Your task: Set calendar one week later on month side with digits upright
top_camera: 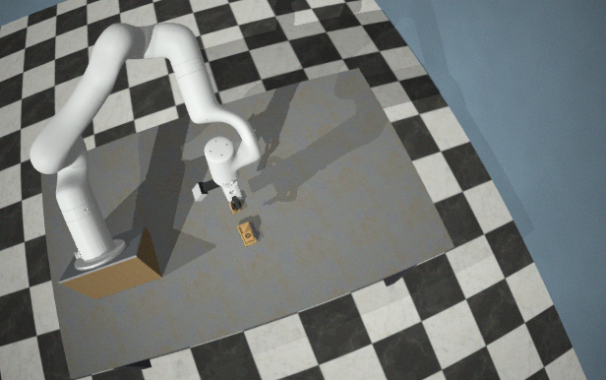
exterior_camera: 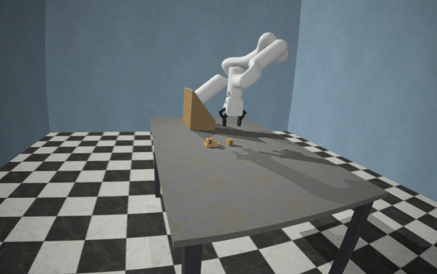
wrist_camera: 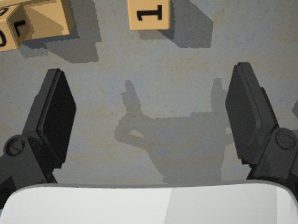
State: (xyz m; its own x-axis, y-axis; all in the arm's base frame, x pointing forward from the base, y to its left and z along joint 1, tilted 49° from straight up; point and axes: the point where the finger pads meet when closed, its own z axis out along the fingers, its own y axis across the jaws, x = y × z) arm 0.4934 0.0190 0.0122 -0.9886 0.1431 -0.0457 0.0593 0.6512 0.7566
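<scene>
My gripper (top_camera: pixel 235 202) (exterior_camera: pixel 231 124) (wrist_camera: pixel 149 84) is open, with nothing between its widely spread fingers. It hangs above the table, short of the loose cube. The loose wooden cube (top_camera: pixel 235 210) (exterior_camera: pixel 230 142) (wrist_camera: pixel 150 15) stands on the table beside the tray, apart from it. It shows a 2 in the exterior view and a sideways 1 in the wrist view. The wooden tray (exterior_camera: pixel 213 145) (wrist_camera: pixel 52 17) lies on the table. The other cube (exterior_camera: pixel 209 141) (wrist_camera: pixel 10 25) is in it and shows a 2 in the exterior view. Its exact seating is too small to tell.
The grey table (top_camera: pixel 320 236) (exterior_camera: pixel 248 199) carries the tray and the loose cube. The arm's wooden wedge-shaped base (top_camera: pixel 115 278) (exterior_camera: pixel 198 115) stands at one end. Shadows of the arm fall across the table.
</scene>
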